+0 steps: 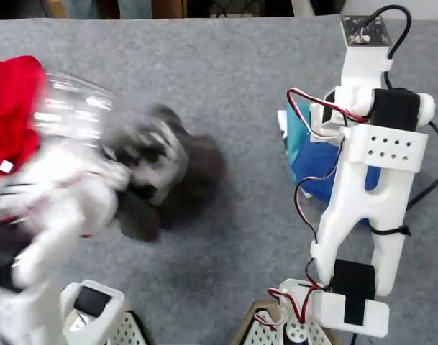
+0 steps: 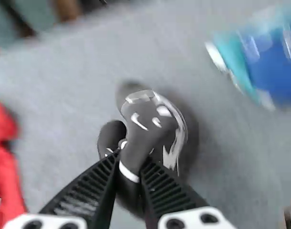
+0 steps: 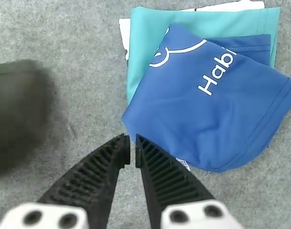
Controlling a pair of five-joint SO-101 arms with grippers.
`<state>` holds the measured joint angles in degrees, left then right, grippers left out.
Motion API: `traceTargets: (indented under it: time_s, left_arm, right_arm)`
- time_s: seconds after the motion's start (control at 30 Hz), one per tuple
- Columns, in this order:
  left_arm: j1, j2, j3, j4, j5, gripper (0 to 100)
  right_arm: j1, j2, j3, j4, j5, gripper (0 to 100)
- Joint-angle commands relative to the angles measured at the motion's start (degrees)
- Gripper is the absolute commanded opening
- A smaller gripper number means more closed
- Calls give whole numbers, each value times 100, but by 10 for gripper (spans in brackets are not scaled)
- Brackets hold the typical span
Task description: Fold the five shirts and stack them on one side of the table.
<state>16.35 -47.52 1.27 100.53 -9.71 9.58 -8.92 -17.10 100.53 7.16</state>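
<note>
My left gripper [image 2: 131, 164] is shut on a bunched black shirt [image 2: 150, 129] with white print, which hangs just above the grey table. In the high view the black shirt [image 1: 161, 176] is left of centre, with my left arm [image 1: 60, 208] beside it. A red shirt [image 1: 10, 115] lies crumpled at the far left. My right gripper [image 3: 132, 148] is shut on nothing, just short of the near edge of a folded blue shirt [image 3: 217, 105]. That shirt lies on a folded teal shirt [image 3: 150, 43], with a white shirt [image 3: 123, 28] underneath.
My right arm [image 1: 370, 165] stands over the folded stack [image 1: 308, 162] at the right side of the table. Bare grey table [image 1: 240, 86] lies between the black shirt and the stack, and towards the far edge.
</note>
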Motion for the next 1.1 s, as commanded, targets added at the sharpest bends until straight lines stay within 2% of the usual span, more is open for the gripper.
traceTargets:
  time_s: [0.0,0.13,0.23,0.43,0.6,0.8,0.93,1.07]
  left_arm:
    - [215,-334,1473,-255,-79,29]
    - [-268,-475,2334,-633,-79,30]
    - [-769,-536,2448,-580,-88,53]
    - [-2378,-554,2404,-396,-79,303]
    - [-4101,-510,2413,-440,-79,279]
    - [-5991,-501,2589,-624,-229,266]
    - [-6668,-501,2949,-879,-686,266]
    - [-7099,-501,3477,-1468,-809,266]
  right_arm:
    - [-79,-251,-22,-9,35,38]
    - [-264,-242,110,18,35,38]
    - [-545,-242,400,-18,35,39]
    - [-993,-251,646,-18,0,40]
    - [-1451,-198,699,-18,35,40]
    - [-2391,-13,945,-325,0,40]
    - [-2787,655,1420,-1073,-9,59]
    - [-2804,1736,1420,-1609,-9,210]
